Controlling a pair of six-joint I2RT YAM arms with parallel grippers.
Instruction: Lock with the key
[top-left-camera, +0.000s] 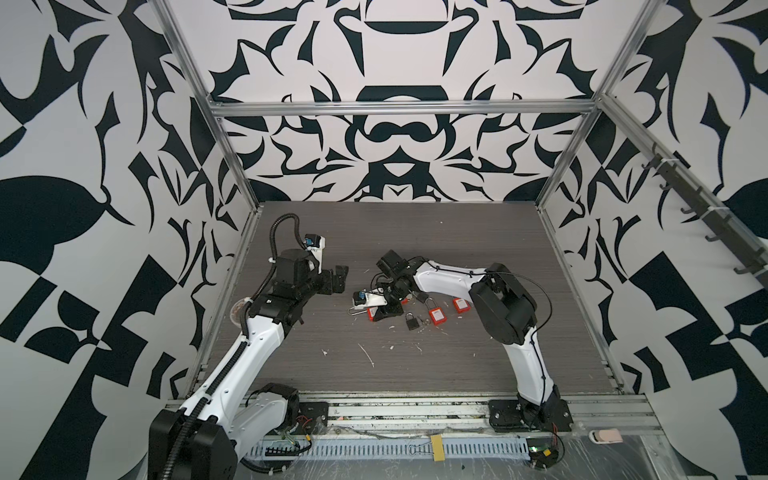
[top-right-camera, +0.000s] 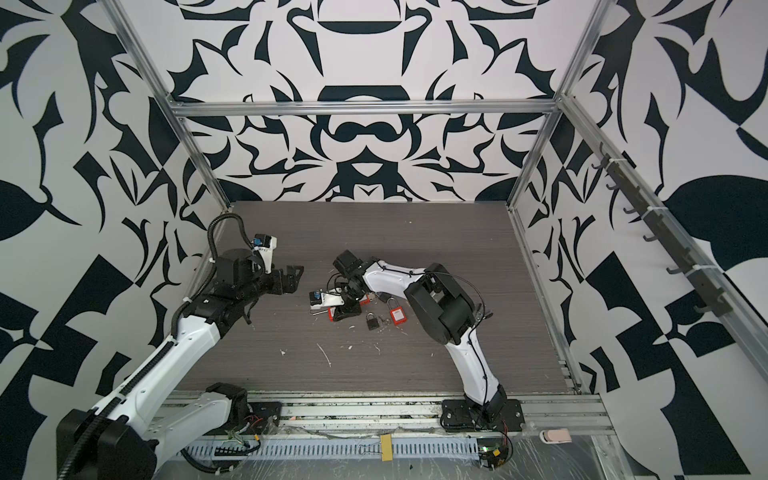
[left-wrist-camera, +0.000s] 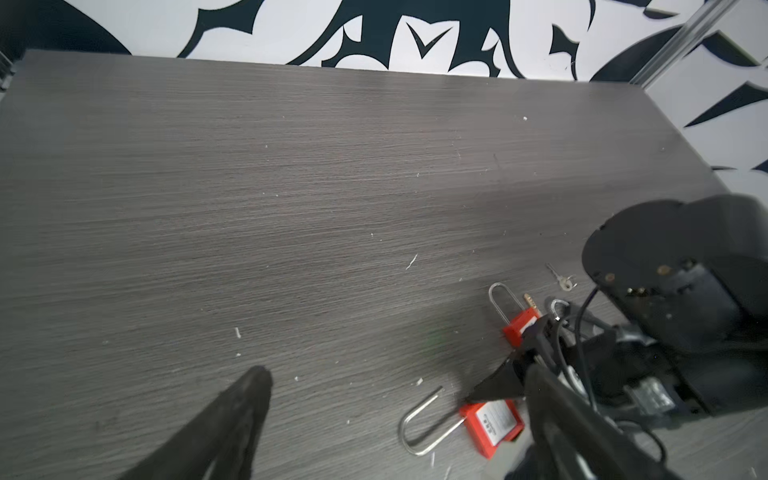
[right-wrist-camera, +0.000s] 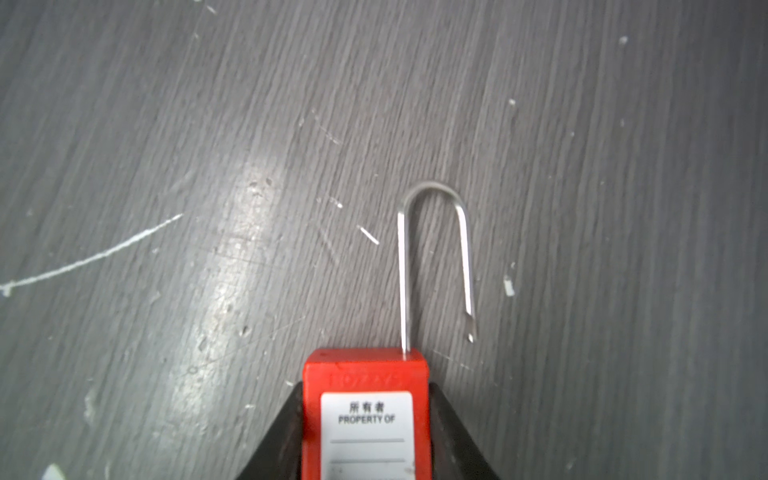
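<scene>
Grasp step: right gripper pinches red padlock body, shackle open; left gripper spread wide, empty. Next I need firm hold, then key pickup.

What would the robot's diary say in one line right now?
left tool: open, empty | right tool: grips red padlock on table | shackle: open

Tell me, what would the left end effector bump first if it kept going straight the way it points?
Probably the bare tabletop farther back. The left end effector aims slightly downward, beside the right arm. Depth is unclear, so it might brush that arm first.
</scene>
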